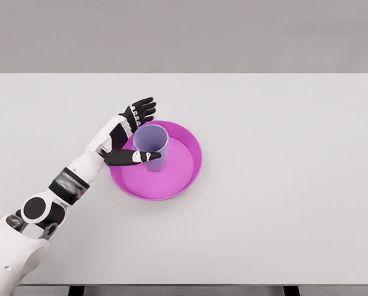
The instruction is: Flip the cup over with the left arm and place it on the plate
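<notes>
Left arm [60, 191] is showing at lower left of frame as white segmented shells with black joint rings and a grey band, ending in the left hand [131, 132] with black fingers, black-tipped thumb.

Lilac cup [151, 145] upright on magenta plate [187, 169]

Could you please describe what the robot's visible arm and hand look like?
The left arm has smooth white shells, with black and grey bands at the wrist and round black joint housings near the elbow. The left hand is five-fingered, with black fingers, white knuckle segments and a white back. No cables or markings show.
</notes>
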